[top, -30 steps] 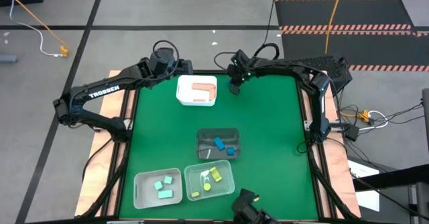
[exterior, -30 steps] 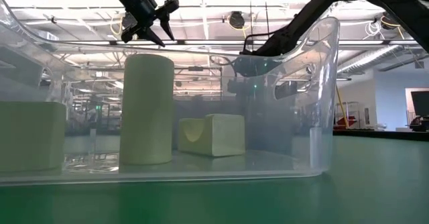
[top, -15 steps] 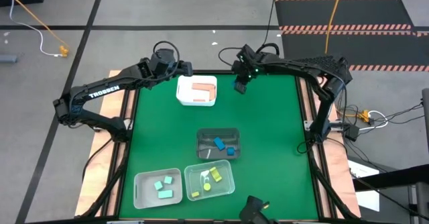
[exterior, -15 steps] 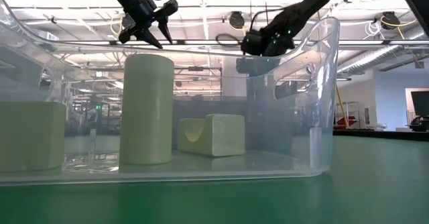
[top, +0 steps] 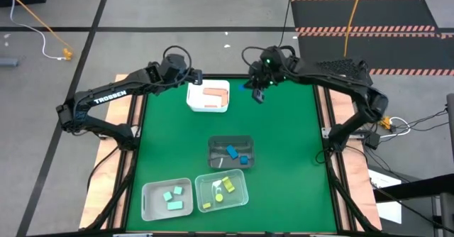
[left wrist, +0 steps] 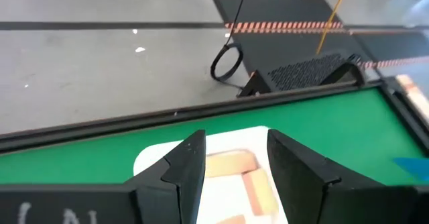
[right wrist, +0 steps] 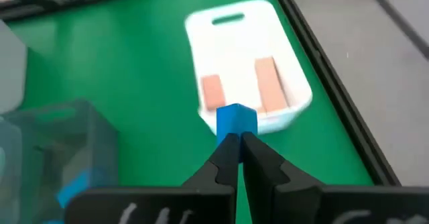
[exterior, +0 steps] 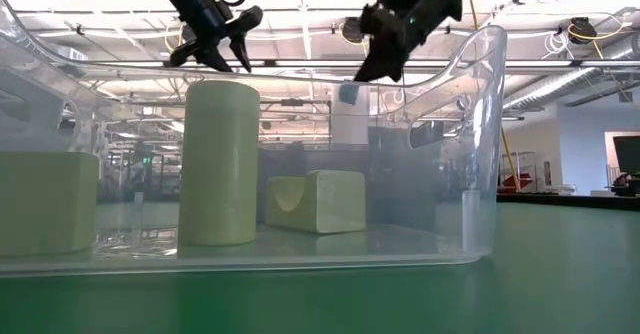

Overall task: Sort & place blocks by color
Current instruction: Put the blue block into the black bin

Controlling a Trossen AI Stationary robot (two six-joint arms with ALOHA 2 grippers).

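Green desk (top: 284,145): right gripper (top: 258,95) hangs beside the white bin (top: 208,97), fingers pinching a blue block (right wrist: 236,121). Left gripper (top: 193,74) hovers at the bin's far edge, fingers apart, holding nothing.

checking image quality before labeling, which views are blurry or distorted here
Low view: looks through the clear plastic bin, which hazes and bends the room behind the yellow wooden cylinder. Right wrist view: soft motion blur, though the small blue wooden block in the right gripper reads clearly. High view: sharp, evenly lit.
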